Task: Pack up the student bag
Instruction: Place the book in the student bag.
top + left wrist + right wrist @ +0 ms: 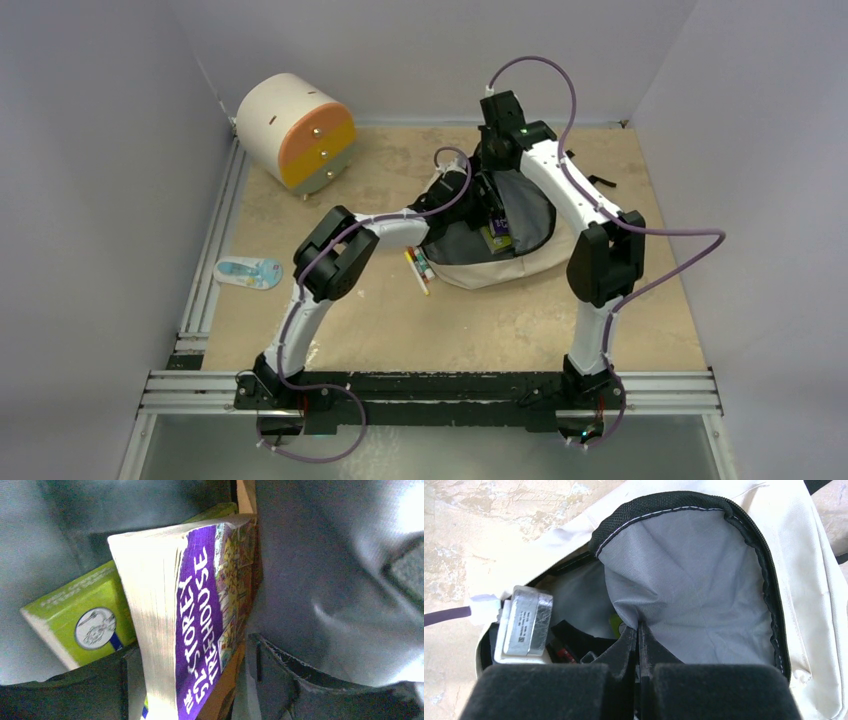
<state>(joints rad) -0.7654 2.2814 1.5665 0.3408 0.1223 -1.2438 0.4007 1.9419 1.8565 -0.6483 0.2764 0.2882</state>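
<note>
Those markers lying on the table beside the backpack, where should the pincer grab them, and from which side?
Grip the markers at mid-length, coming straight down from above. They lie flat on the table beside the student bag, close together in a narrow bundle, so closing across the short width should catch them all.

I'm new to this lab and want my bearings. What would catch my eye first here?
The beige student bag lies open mid-table, the right gripper pinching its grey lining in shut jaws. Inside, a purple book overlaps a green book. A cream drawer unit with an orange front sits at the far left corner.
</note>
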